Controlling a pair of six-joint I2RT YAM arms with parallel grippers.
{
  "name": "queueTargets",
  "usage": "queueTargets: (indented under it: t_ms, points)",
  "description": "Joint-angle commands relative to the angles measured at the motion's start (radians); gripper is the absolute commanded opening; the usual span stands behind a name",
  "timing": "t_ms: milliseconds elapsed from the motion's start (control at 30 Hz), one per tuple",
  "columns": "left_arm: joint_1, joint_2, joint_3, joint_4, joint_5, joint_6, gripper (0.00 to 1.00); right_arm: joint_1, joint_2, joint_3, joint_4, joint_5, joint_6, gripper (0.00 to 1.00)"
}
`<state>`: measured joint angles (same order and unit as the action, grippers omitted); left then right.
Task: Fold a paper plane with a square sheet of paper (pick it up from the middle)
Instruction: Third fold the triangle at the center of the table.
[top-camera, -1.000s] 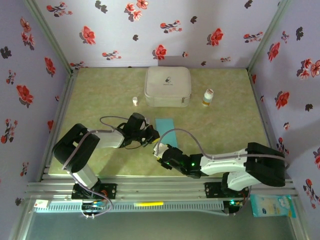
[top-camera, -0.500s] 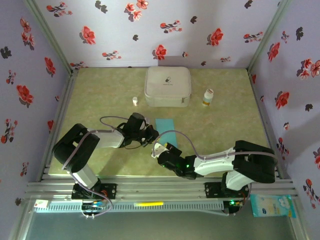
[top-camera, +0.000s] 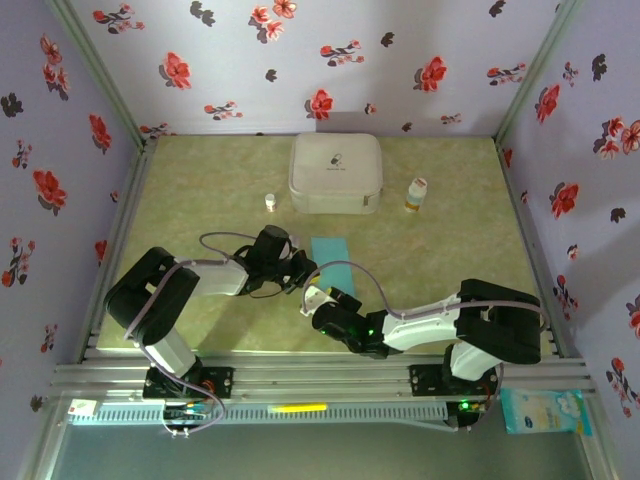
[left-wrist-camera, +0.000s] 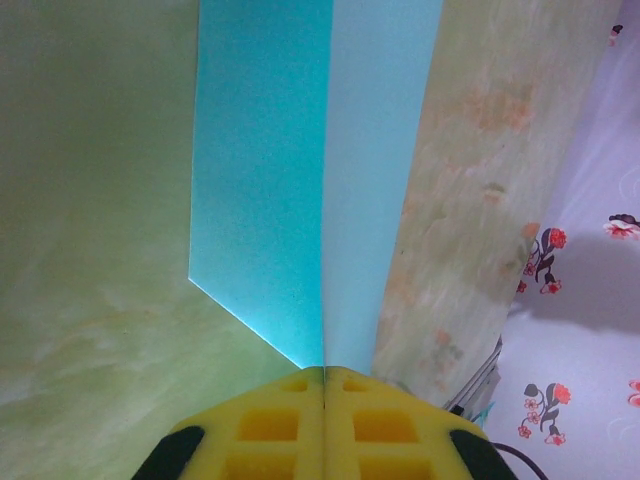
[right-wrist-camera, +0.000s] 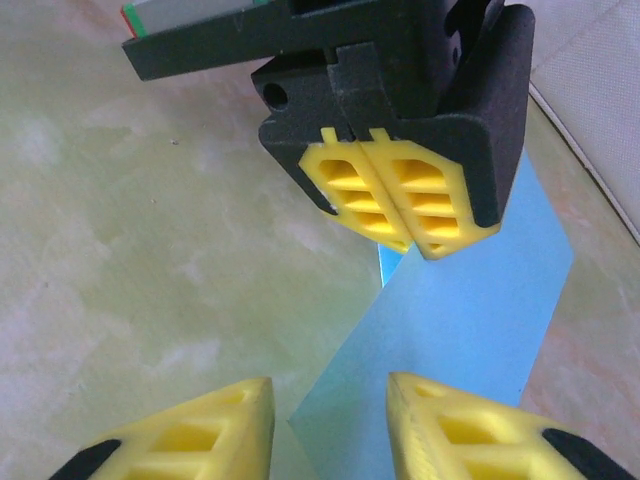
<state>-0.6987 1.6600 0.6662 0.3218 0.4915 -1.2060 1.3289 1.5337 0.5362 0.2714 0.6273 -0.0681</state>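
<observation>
Two pads of the left gripper (left-wrist-camera: 324, 372) clamp the folded sheet of paper (left-wrist-camera: 300, 150) at bottom centre; the right gripper (right-wrist-camera: 330, 400) gapes, apparently straddling its edge.

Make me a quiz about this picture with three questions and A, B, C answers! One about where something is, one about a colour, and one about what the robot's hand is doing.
1. Where does the white case stand on the table?
A. at the back, beyond the paper
B. right by the arm bases
C. on top of the paper

2. What colour is the paper?
A. red
B. light blue
C. black

3. How are the jaws of the left gripper?
A. wide open
B. shut on the paper
C. shut on a bottle

Answers:
1 A: the top view shows it at the far edge.
2 B: the paper looks light blue in every view.
3 B: the left wrist view shows the yellow jaws pressed together with the paper between them.
</observation>
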Motion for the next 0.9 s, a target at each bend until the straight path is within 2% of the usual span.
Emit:
queueTargets:
  t_ms: [0, 600, 800, 867]
  points:
    - [0.011, -0.023, 0.004, 0.006, 0.018, -0.006, 0.00, 0.009, -0.003, 0.015, -0.002, 0.032, 0.017, 0.27]
    - [0.022, -0.031, -0.010, 0.011, 0.018, -0.007, 0.00, 0.009, -0.022, 0.001, 0.009, 0.063, 0.040, 0.02]
    - [0.021, -0.035, -0.013, 0.007, 0.018, -0.001, 0.00, 0.009, -0.019, 0.004, 0.012, 0.070, 0.047, 0.00]
    - [0.023, -0.046, -0.012, -0.007, 0.019, 0.014, 0.09, 0.009, -0.022, 0.002, 0.011, 0.069, 0.059, 0.00]
